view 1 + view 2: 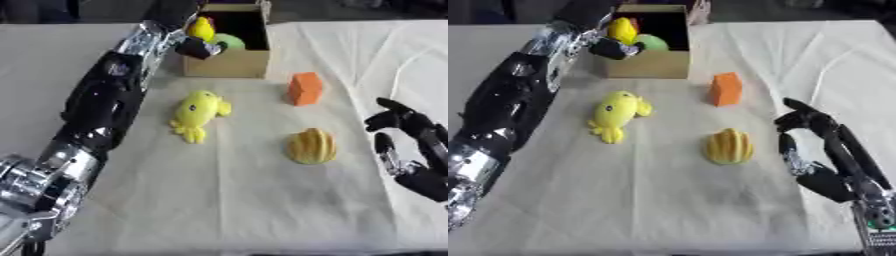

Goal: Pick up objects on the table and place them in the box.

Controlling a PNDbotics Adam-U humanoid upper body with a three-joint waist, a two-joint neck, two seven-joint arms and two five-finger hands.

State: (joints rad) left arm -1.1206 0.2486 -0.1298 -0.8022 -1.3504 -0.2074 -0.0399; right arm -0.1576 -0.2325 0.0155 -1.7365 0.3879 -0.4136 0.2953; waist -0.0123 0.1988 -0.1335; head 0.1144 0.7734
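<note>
Left hand (198,46): I see it at the box (229,62) rim, open beside a yellow item (201,28); green ball (231,40) inside. Right hand (820,145): idle, fingers relaxed. On cloth (227,200): yellow toy (198,113), orange block (305,88), yellow shell (312,146).

A box (229,59) at the table's (219,200) far middle; nearer, a soft toy (198,112) left, a block (305,88) right, a ribbed piece (311,146) nearest
</note>
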